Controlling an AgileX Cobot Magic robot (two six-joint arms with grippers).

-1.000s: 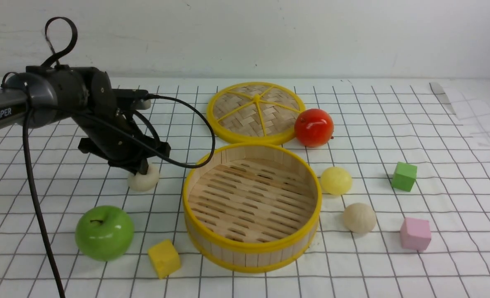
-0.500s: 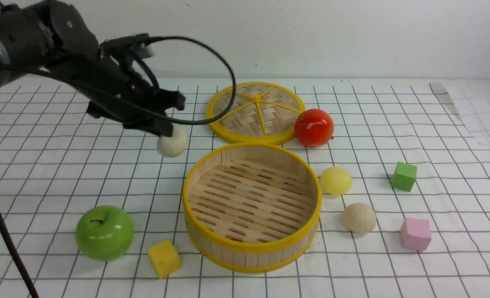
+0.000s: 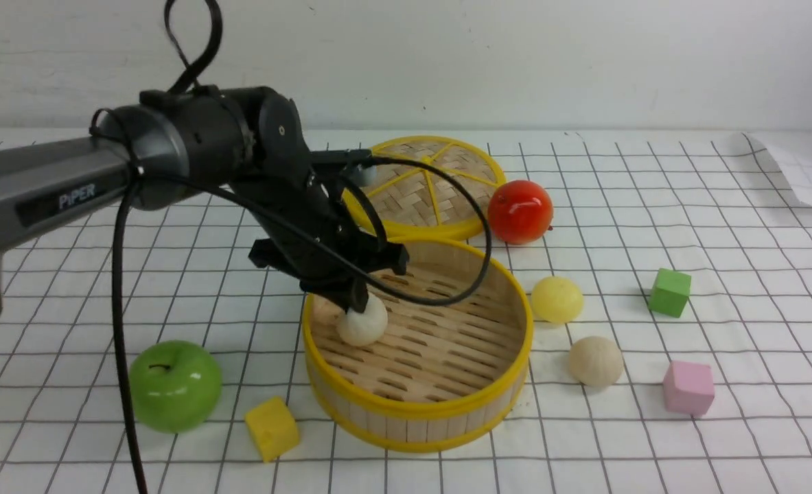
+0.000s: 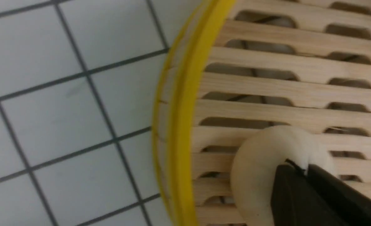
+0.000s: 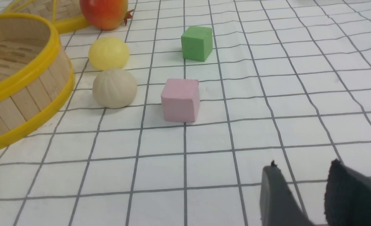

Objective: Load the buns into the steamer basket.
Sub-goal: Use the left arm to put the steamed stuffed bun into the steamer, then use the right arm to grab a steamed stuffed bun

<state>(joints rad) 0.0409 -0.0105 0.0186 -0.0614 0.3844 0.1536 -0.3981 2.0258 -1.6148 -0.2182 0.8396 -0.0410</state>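
Pinching one off-white bun (image 3: 363,326) inside the steamer basket (image 3: 416,412), the left jaws have not released; yellow bun (image 3: 557,299) and beige bun (image 3: 596,361) wait on the counter (image 3: 721,439) to its right; right jaws gape empty.

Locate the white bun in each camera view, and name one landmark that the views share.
Front: white bun inside the basket, near its left wall, pinched by the left gripper.
Left wrist: white bun over the slotted floor, just inside the rim.
Right wrist: not in it.
Shared landmark: the basket's yellow rim.
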